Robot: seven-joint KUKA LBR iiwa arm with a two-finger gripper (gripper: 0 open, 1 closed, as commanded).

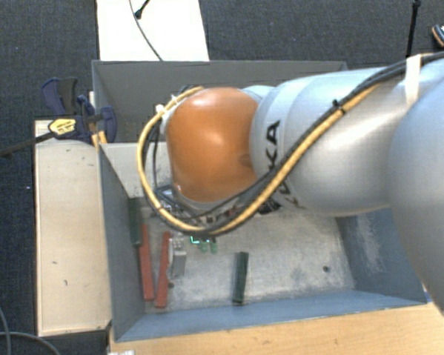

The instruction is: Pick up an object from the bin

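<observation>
My gripper [181, 249] sits low in the bin's left half, mostly hidden under the arm's orange cover. Just left of it lies a long tool with two red handles [146, 264], stretched along the bin's left wall and reaching toward the front corner; the gripper is beside or just over its inner handle, and I cannot tell whether they touch. A dark green strip [134, 221] lies against the left wall behind the red handles. A short dark bar [240, 277] lies near the front wall, to the right of the gripper and apart from it.
The arm and its orange cover hang over the back and middle of the bin and hide what lies beneath. Bare grey floor shows at the front right. The left and front walls stand close to the gripper.
</observation>
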